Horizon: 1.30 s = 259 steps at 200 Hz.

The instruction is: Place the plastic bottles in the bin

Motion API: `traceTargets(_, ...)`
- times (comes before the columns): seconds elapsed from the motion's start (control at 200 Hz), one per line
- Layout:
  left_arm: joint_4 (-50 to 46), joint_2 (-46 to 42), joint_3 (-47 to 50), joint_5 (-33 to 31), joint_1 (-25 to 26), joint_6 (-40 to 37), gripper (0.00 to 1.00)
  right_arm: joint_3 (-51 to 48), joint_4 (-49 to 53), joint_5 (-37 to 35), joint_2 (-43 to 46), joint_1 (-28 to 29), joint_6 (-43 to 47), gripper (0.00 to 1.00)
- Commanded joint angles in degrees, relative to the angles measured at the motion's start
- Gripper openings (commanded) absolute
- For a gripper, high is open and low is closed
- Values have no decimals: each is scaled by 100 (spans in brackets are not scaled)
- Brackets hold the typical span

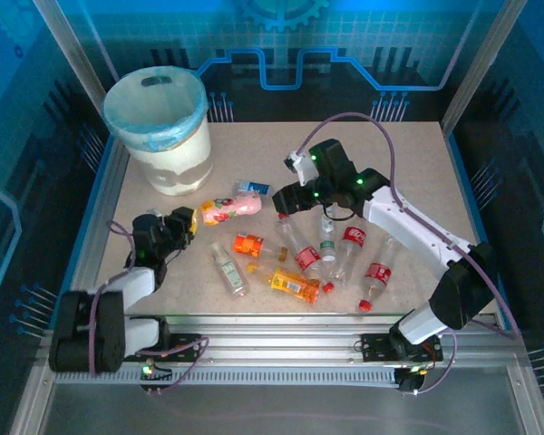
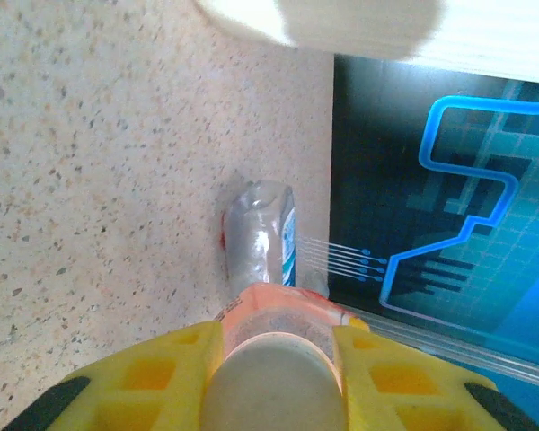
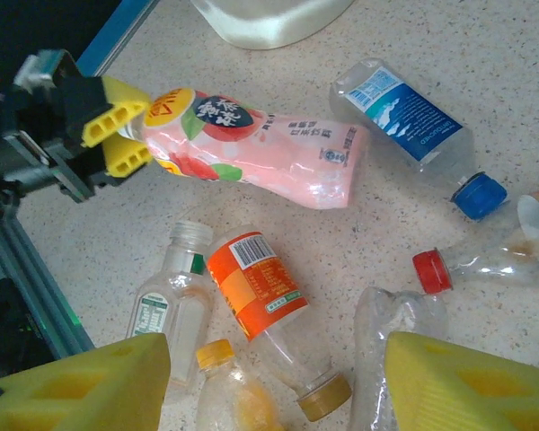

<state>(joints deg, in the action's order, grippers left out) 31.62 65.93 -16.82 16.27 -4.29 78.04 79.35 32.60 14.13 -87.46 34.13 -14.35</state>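
— Left jaws first.
— Clamped on one end of a pink soft-sided plastic bottle (image 3: 251,153). The body sticks out sideways, low over the speckled surface (image 1: 254,149). Whether it rests there or hangs clear, I cannot tell.
— Hazard?
— End grip, long overhang. On the lift it may droop, twist or slip free. The tall cream-white bin (image 1: 177,154), pale blue liner over its rim, stands near, further back. A sagging bottle could strike the wall instead of clearing the rim. A clear blue-labelled bottle (image 3: 404,117) lies just beside and might be swept along.
— Right jaws?
— Open, empty, hanging above the cluster: a clear orange-labelled bottle (image 3: 260,292), a crushed red-capped bottle (image 3: 472,265). Packed close, so a descent could pinch two or send one rolling. The arms are near each other: collision risk.
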Motion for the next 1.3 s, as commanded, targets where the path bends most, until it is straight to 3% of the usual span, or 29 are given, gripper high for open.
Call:
traceTargets(0.0, -1978, -720, -452, -366, -40, -936, 0, 150, 95, 18, -52, 100, -50, 65)
traceTargets(0.275, -3797, -1848, -1392, -388, 75, -2202, 0, 227, -221, 166, -119, 258, -114, 65)
traceTargets(0.53, -5161, -2092, -2858, -468, 556, -3642, 0, 427, -548, 180, -53, 462, -20, 65)
traceTargets(0.675, -5412, -2146, -3651, -639, 791, -4217, 0, 660, -647, 202, -25, 514, 25, 64)
traceTargets(1.035, -5845, -1201, -6043, -1084, 825, -5311, 0, 1803, -893, 292, -318, 688, -307, 63)
traceTargets(1.291, -6245, 16, -7898, -2222, 704, -6054, 0, 3672, -453, 191, -1291, 867, -135, 63)
